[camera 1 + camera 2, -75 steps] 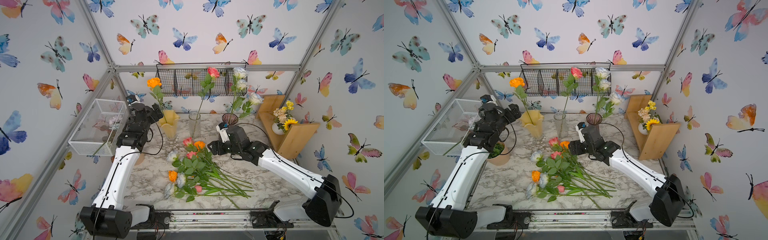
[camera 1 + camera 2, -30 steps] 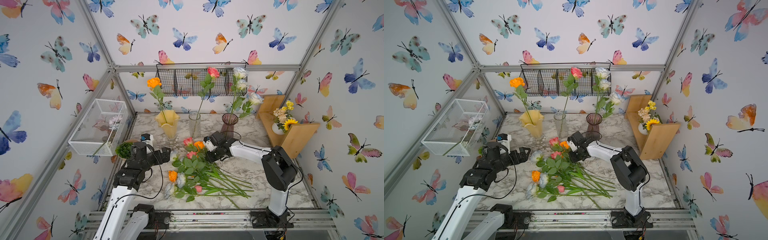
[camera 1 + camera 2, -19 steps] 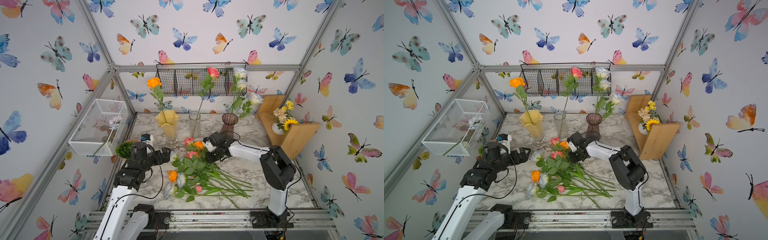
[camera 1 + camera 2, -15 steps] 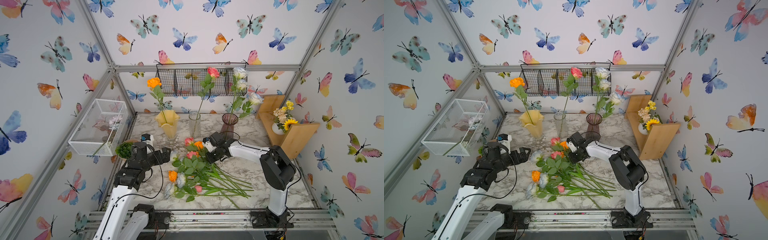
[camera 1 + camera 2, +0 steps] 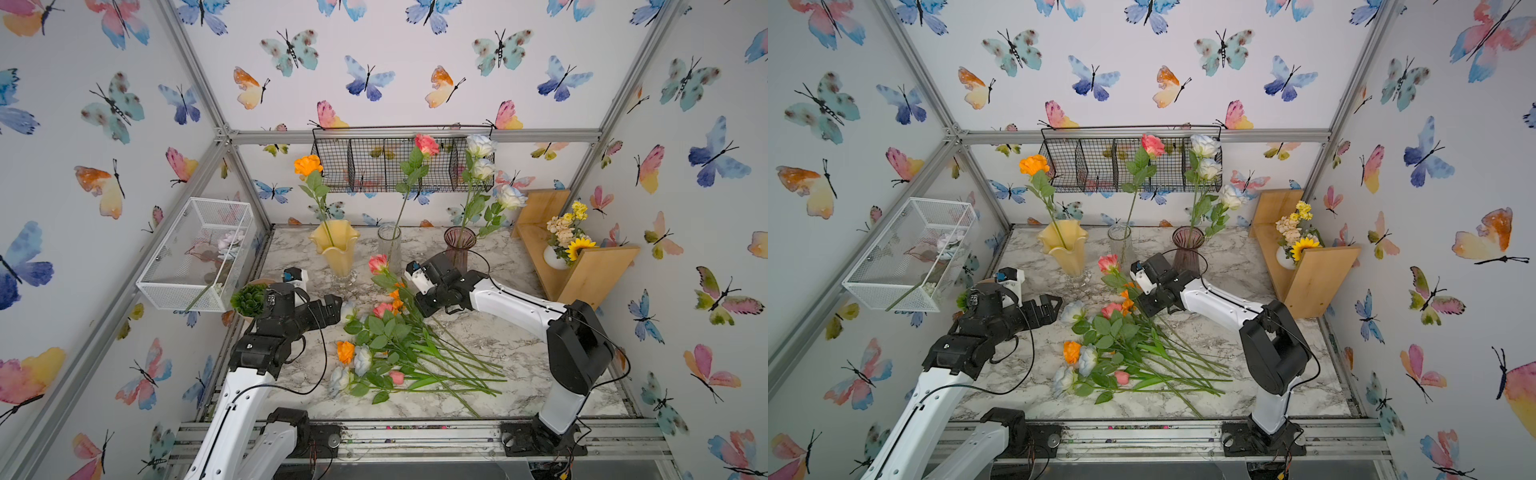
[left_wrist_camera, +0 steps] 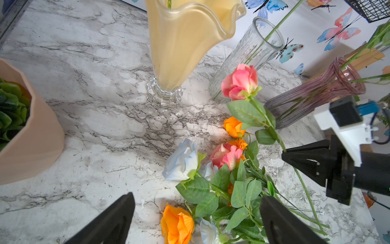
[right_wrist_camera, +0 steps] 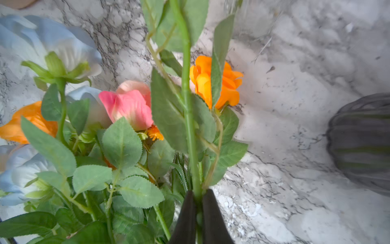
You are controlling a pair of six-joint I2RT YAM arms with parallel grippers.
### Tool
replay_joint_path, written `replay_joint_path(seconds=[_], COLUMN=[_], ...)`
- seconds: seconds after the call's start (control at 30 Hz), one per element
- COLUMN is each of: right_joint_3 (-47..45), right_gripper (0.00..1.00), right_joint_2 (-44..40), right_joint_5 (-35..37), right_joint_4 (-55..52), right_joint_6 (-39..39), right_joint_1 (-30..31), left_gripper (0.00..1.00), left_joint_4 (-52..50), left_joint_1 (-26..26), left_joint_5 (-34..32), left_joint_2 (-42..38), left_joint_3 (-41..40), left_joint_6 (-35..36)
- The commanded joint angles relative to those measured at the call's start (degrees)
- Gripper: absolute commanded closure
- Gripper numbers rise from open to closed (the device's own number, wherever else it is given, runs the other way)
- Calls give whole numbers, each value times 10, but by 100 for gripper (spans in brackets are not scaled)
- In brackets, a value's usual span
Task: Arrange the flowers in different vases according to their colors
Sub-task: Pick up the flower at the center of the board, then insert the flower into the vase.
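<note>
**Right end effector pinched on pink rose stem, lift under way**

Right end effector [image 7: 197,196]: jaws closed down to almost nothing on the green stem of 1 pink rose [image 5: 377,263], just below its lower leaf cluster. The bloom sits up off the tabletop [image 5: 498,332] near the foot of the clear vase [image 5: 389,245]. The tail of the stem trails back into the loose pile of flowers [image 5: 399,345].

Left end effector [image 6: 196,202]: jaws wide apart, holding nothing, hovering beside the bloom end of the pile.

Handling, my read:
- Artificial stem, so very light. Grip force is not the issue.
- The stem is thin and smooth and will likely spin in a 2-finger pinch (the bloom end is the heavier end, so expect droop).
- Fabric leaves are soft and can snag neighbouring stems. The tail may drag others out on the lift.
- The current hold on bare stem under the leaves looks right. Blooms and leaves would crush or slip.
- A lot of stem hangs free below the pinch, which will likely make the tip harder to aim into a vase mouth.

All 3 vases stand at the back. The yellow vase [image 5: 334,249] has an orange bloom, the clear one a pink, and the purple vase [image 5: 459,245] the white ones. The clear one is the likely target. It is glass, narrow and looks tippy, so avoid side load on the rim.
</note>
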Motion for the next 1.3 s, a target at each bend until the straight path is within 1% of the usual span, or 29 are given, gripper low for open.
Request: replay_joint_path(seconds=[0.0,0.23,0.4,0.53,0.63,0.77,1.0,1.1,1.2,1.27], right_joint_3=[15,39,42,50,80,146,226,270,316,331], right_gripper=[98,98,98,98,98,98,98,98,98,98], right_joint_2=[-39,-111,-157,-160,-135,-76,34,83,127,148], right_joint_5=[28,38,31,32,31,25,29,31,32,30], right_joint_4=[10,96,235,359,432,513,695,727,732,733], right_joint_6=[-18,9,40,55,55,53,50,49,54,54], right_joint_1=[3,3,2,2,2,1,0,-3,-7,-8], left_gripper=[1,1,1,1,1,1,1,1,1,1], left_joint_4=[7,7,7,7,9,11,13,13,14,14], left_joint_1=[-2,-1,-1,-1,-1,-2,-1,-1,-1,-1], left_joint_5=[-1,4,8,10,13,17,22,23,23,23], left_joint_2=[0,-3,-3,-4,-6,-7,-3,-2,-2,-2], left_joint_3=[-4,-4,-3,-3,-3,-4,-5,-6,-6,-7], left_joint_6=[-2,-2,-1,0,0,1,1,1,1,1])
